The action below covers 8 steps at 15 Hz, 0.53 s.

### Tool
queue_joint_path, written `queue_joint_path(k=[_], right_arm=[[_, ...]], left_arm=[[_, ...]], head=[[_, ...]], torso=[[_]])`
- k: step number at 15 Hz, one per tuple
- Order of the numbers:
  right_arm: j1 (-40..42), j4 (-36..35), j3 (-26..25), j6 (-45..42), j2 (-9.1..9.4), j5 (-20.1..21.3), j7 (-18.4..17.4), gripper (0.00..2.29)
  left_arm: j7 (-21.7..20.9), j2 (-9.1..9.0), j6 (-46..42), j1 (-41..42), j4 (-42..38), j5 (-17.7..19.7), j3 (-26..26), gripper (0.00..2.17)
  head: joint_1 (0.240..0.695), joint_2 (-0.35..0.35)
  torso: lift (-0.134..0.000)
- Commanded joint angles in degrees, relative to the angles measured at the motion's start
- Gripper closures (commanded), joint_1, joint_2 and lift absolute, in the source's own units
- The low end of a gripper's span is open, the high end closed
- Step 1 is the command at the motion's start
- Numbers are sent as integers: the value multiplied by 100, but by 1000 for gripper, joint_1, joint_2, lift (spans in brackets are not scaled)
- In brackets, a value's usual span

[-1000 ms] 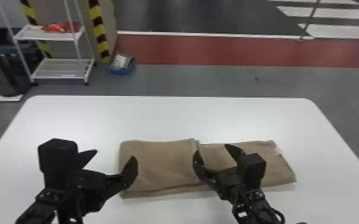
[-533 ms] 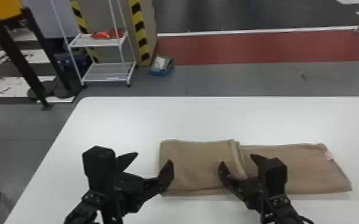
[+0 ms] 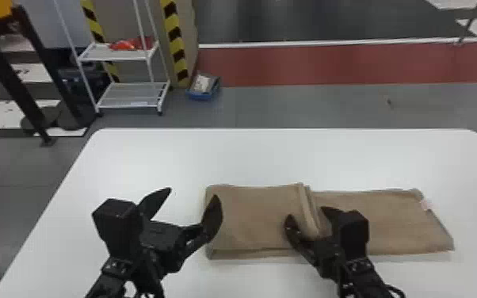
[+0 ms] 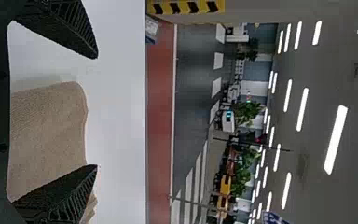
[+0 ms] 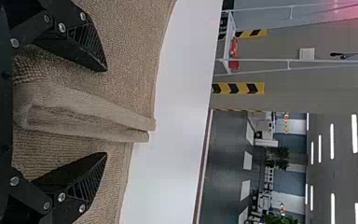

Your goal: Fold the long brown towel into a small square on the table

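The brown towel (image 3: 257,214) lies across the table, thicker on its left part, flatter on its right. At its middle, a raised folded edge (image 3: 309,210) stands between the parted fingers of my open right gripper (image 3: 307,214). In the right wrist view that ridge (image 5: 88,116) runs between the fingers of the right gripper (image 5: 106,112), with space on both sides. My left gripper (image 3: 192,194) is open at the towel's left end, one finger over the cloth. In the left wrist view the towel's end (image 4: 49,130) shows between the fingers of the left gripper (image 4: 96,112).
The white table (image 3: 249,154) has bare surface behind the towel and to its left. Beyond it on the floor stand a white wire shelf (image 3: 130,95) and a blue box (image 3: 204,89). A small pale tag (image 3: 426,204) is on the towel's right end.
The head view has swung left, so table and towel appear farther right. Relative to the towel, my right gripper has shifted left, and its fingers now stand either side of the ridge.
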Motion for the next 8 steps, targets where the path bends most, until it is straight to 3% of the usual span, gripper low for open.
queue_joint_path(k=[1, 8], right_arm=[[33, -52, -2, -55, 0, 3, 9, 286], [33, -87, -11, -20, 0, 38, 18, 346]], left_arm=[[118, -15, -761, 47, 311, 101, 0, 36], [30, -15, -761, 47, 408, 101, 18, 39]], head=[[695, 90], [695, 101]], torso=[[-112], [-112]])
